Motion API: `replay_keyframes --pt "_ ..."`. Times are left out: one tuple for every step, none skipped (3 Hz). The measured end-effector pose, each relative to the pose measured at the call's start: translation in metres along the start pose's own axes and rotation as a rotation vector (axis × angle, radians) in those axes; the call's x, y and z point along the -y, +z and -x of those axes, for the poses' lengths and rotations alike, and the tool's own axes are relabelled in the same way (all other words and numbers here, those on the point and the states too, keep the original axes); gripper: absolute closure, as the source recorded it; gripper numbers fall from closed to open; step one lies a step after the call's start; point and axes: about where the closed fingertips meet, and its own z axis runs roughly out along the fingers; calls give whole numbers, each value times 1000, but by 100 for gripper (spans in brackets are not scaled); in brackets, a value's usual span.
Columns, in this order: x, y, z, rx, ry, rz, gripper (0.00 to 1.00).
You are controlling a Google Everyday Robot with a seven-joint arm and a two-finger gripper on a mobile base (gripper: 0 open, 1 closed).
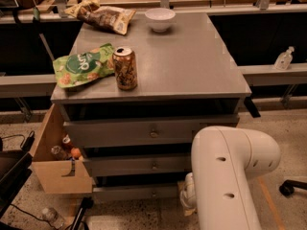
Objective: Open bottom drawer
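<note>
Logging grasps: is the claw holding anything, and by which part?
Cannot tell: the claw sits low by the slim grey bottom drawer, mostly hidden behind the white arm.

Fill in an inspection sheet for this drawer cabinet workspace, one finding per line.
Surface: grey cabinet top, flat, holding items at the left and back.
Job's things: bottom drawer, appears shut, small central knob.
Clutter: green snack bag, upright can, brown snack bag, white bowl.
Grippers: gripper low by the bottom drawer's right end, mostly behind the arm.
Cables: black cable on the floor, left.
Surroundings: cardboard box beside the cabinet; bottle on the right ledge.
</note>
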Motion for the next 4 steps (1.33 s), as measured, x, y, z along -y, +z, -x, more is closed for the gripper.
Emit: replay_keyframes --pt "0 -3 0 0 0 0 65" --pt "0 -4 0 0 0 1 87" --pt "-14 -6 -5 -13 4 10 100" --pt "-13 -7 -4 -13 4 10 100"
